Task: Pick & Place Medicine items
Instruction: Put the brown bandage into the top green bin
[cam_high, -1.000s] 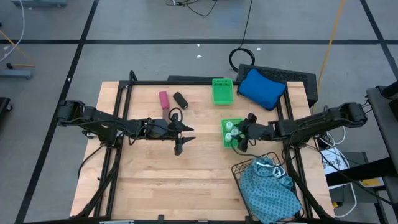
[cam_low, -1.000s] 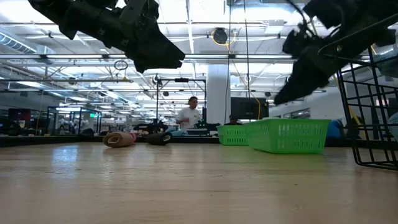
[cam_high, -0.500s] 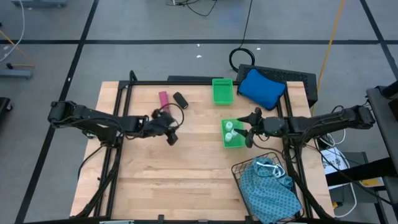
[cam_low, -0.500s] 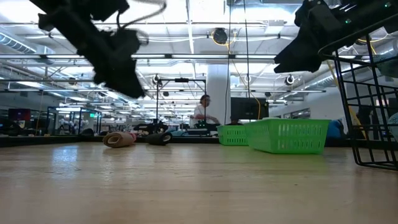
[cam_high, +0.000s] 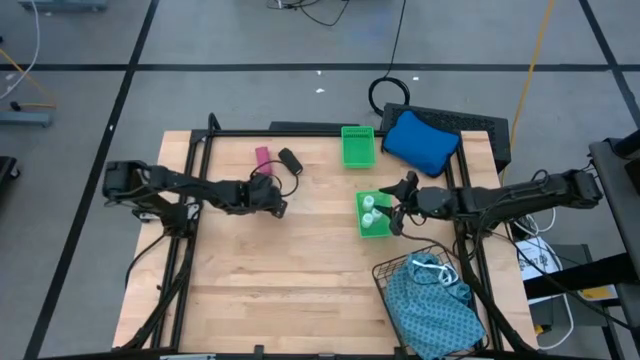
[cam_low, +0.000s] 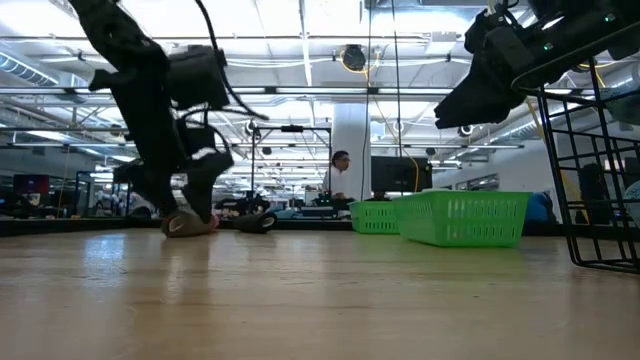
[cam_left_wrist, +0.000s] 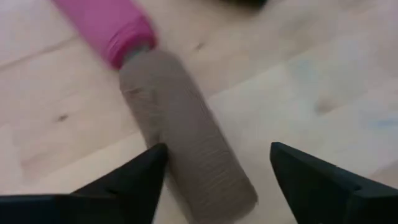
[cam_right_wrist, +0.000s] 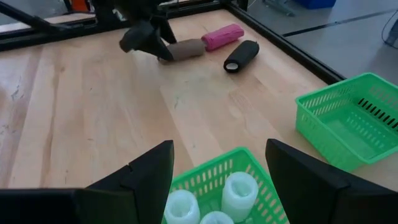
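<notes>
We count three cylinders: magenta-pink cylinder (cam_right_wrist: 222, 37), black cylinder (cam_right_wrist: 241, 56), brownish cylinder (cam_left_wrist: 186, 130) between the left gripper (cam_left_wrist: 217, 165)'s spread fingers; three white vials (cam_right_wrist: 239, 193) in one of two green trays (cam_right_wrist: 348, 121); right gripper (cam_right_wrist: 217, 165) fingers spread; wooden desk (cam_high: 300, 290).

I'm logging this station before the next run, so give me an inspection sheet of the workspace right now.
Surface: wooden table, bare boards in front.
Job's things: brownish cylinder end to end with pink cylinder; black cylinder beside them; three white vials in the nearer green tray.
Clutter: second green tray, empty; wire basket holding teal cloth; blue cushion.
Grippers: left gripper low, jaws open around the brownish cylinder; right gripper open above the vial tray.
Cables: black coil behind the table.
Surroundings: a person far behind.
</notes>
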